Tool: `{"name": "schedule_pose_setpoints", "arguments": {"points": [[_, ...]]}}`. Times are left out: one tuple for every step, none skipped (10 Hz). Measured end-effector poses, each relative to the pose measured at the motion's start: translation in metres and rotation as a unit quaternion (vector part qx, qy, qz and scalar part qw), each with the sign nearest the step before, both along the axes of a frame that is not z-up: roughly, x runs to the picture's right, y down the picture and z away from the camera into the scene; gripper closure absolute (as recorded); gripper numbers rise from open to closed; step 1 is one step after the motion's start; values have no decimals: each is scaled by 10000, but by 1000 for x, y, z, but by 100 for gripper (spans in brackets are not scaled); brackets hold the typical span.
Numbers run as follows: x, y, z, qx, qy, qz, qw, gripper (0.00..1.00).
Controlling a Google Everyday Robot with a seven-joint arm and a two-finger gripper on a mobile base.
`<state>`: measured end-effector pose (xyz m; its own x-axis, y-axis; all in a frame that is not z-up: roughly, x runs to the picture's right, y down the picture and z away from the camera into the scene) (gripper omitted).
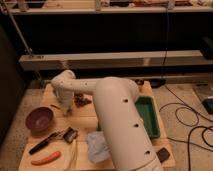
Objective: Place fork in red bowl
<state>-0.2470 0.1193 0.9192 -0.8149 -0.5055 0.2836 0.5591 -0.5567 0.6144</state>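
Gripper (68,108): low over the wooden table (85,120), at the far left end of the white arm (117,120)
Grip state: cannot tell
Fork (55,106): flat on the table, just left of the gripper, outside the bowl
Small dark brown bits: just right of the gripper, partly under the arm
Purple bowl (39,119): front left, near the fork
Black-handled utensil (50,140): in front of the purple bowl
Green tray (151,117): right side

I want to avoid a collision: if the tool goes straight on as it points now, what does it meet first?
The tool points down; it would likely meet the wooden table first, close beside the thin fork. Depth is unclear.
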Motion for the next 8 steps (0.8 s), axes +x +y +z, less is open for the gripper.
{"name": "schedule_pose_setpoints", "arguments": {"points": [[0, 0, 0, -5, -2, 6, 10000, 66], [0, 1, 1, -6, -2, 11, 10000, 76], [0, 3, 2, -23, -2, 1, 10000, 85], [-1, 4, 1, -41, -16, 24, 10000, 96], [-1, 4, 2, -52, -24, 65, 10000, 100], [0, 4, 2, -61, -34, 85, 9999, 100], [0, 3, 0, -86, -50, 107, 9999, 100], [4, -2, -7, -89, -58, 117, 9999, 100]]}}
